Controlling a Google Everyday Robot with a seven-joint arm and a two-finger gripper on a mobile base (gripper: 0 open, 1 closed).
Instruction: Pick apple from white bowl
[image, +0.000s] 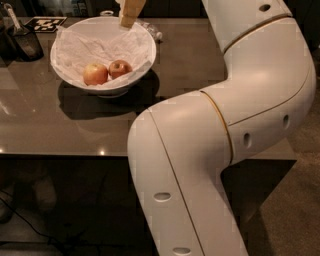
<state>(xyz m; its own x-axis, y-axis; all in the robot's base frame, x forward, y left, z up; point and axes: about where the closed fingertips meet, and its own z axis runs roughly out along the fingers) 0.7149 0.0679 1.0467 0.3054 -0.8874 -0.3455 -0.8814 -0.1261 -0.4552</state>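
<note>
Gripper (131, 12) hangs at the top edge of the view, over the far rim of the white bowl (148, 46), mostly cut off; whether it is open or closed cannot be told. Nothing is seen in its hold. The apple (120, 69) lies in the bowl on crumpled paper, touching a larger orange-patched apple (95, 74). The bowl stands on the desk (190, 75). A dark container (26, 44) stands to the bowl's left.
</note>
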